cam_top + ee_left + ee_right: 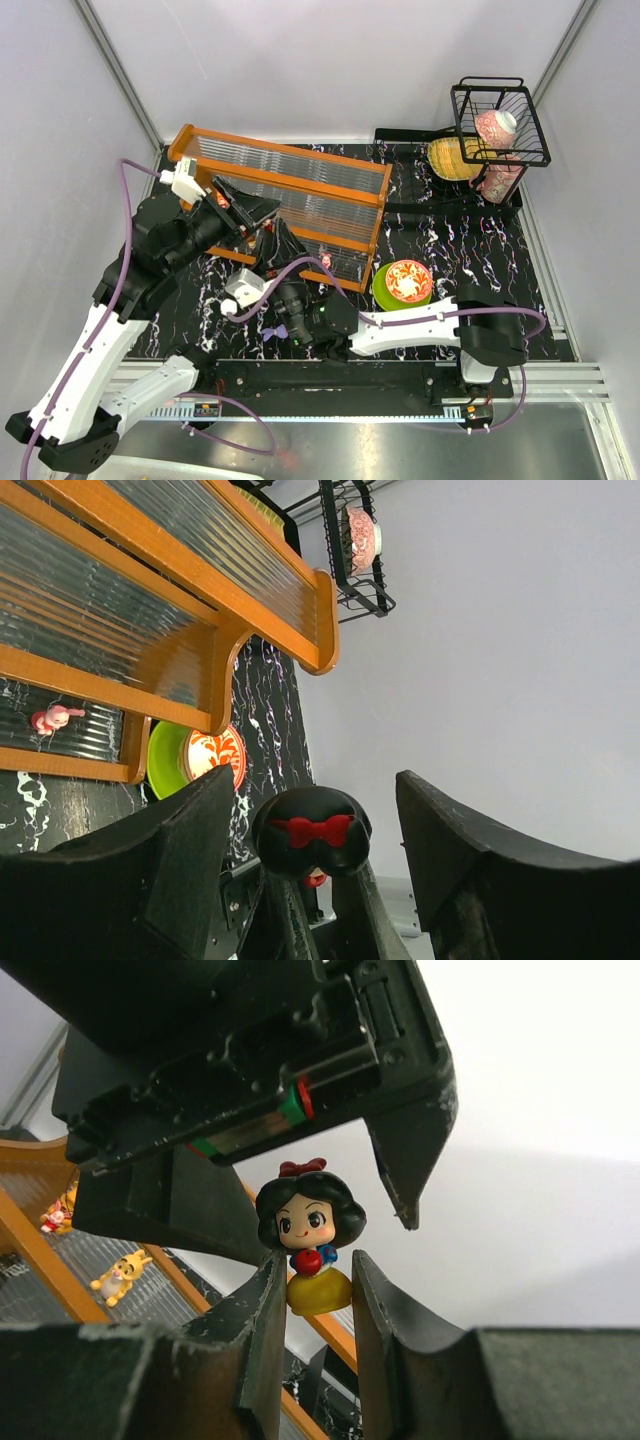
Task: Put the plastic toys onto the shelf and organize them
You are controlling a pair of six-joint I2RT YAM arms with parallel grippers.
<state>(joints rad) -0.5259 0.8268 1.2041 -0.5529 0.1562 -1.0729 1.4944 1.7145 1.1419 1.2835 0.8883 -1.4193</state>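
My right gripper (318, 1260) is shut on a figurine with black hair, a red bow and a yellow skirt (308, 1235), and holds it up in the air. My left gripper (315, 780) is open, its fingers apart on either side of the figurine's head (310, 830) without touching it. Both grippers meet in front of the orange shelf (290, 190). A pink toy (326, 260) stands on the lower tier and also shows in the left wrist view (52, 719). A yellow toy (120, 1275) and a pink one (55, 1218) stand on the shelf. A purple toy (280, 331) lies on the table.
A green plate (382, 290) with a red-patterned bowl (408, 281) sits right of the shelf. A black wire basket (500, 120) holding a pink patterned item stands at the back right. White walls close in the table.
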